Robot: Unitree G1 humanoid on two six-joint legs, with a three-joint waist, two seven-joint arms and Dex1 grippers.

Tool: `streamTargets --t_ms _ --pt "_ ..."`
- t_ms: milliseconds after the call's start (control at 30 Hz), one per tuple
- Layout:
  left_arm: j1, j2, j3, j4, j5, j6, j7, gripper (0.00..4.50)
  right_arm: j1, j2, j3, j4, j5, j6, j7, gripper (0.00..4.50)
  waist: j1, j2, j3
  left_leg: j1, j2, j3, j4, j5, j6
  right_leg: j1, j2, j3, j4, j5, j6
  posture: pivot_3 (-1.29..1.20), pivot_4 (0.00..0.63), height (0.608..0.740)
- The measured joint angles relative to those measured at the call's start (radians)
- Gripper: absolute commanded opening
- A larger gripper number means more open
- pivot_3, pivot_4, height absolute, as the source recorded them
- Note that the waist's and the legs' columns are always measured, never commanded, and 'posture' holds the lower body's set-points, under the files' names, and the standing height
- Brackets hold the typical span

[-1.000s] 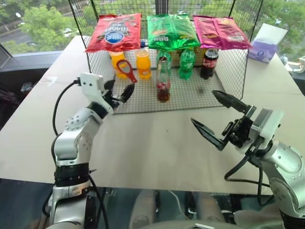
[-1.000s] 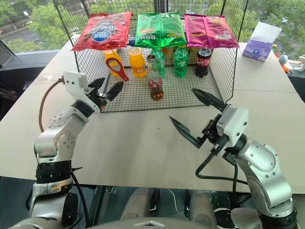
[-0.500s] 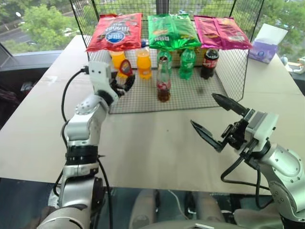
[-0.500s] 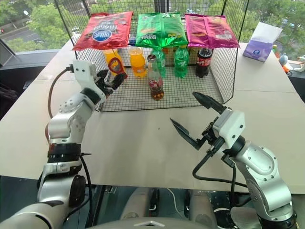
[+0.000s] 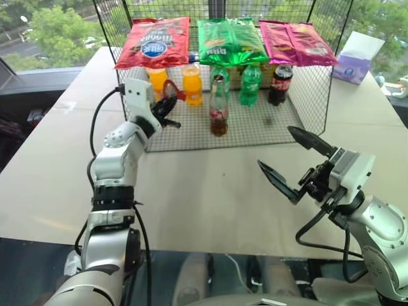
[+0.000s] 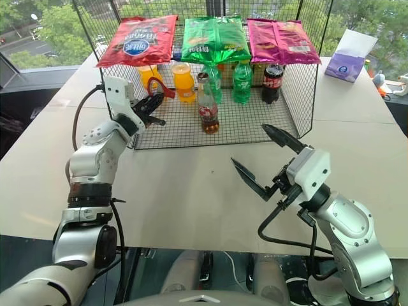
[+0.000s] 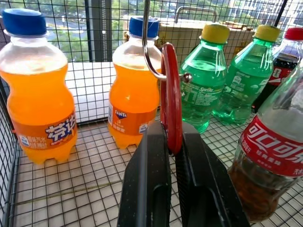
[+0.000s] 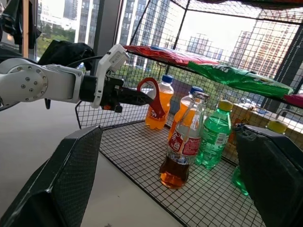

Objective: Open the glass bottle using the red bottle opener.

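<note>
The left gripper [image 7: 171, 156] clamps its two black fingers on the handle of the small flat red bottle opener [image 7: 171, 97], which apparently hangs from a metal hook near the left edge of the wire-mesh rack [image 5: 268, 124]. The clear glass bottle of dark brown drink with a red label [image 5: 218, 107] stands upright on the rack's floor, in front of the green plastic bottles [image 5: 250, 84]. The right gripper [image 5: 294, 164] hovers wide open over the pale tabletop [image 5: 204, 191], just in front of the rack.
</note>
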Motion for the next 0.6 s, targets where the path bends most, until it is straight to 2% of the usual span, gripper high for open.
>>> streamTargets --t_ms 267,467,600 --pt "-0.034 0.069 -0.006 0.083 -0.024 -0.009 -0.237 0.08 -0.026 -0.001 0.001 0.001 0.004 0.056 -0.007 4.50 0.000 0.000 0.000 0.000 0.000 0.000 0.001 0.000 0.000 0.000 0.000 0.000 0.000 0.000 0.000 0.00 0.150 0.740" --pt "-0.037 0.080 -0.008 0.108 -0.035 -0.001 -0.316 0.08 -0.034 -0.001 -0.001 0.001 0.019 0.116 -0.030 4.50 -0.001 0.000 0.000 0.000 0.000 0.000 0.001 0.000 0.000 0.000 0.000 0.000 0.001 0.000 0.000 0.00 0.150 0.740" --pt "-0.002 0.112 0.037 0.066 -0.161 0.127 -0.404 0.08 -0.049 0.008 -0.004 -0.003 0.000 0.151 -0.082 4.50 -0.003 0.000 0.000 0.000 0.000 0.001 0.001 0.000 0.000 -0.001 0.000 0.002 0.001 0.000 0.000 0.00 0.150 0.740"
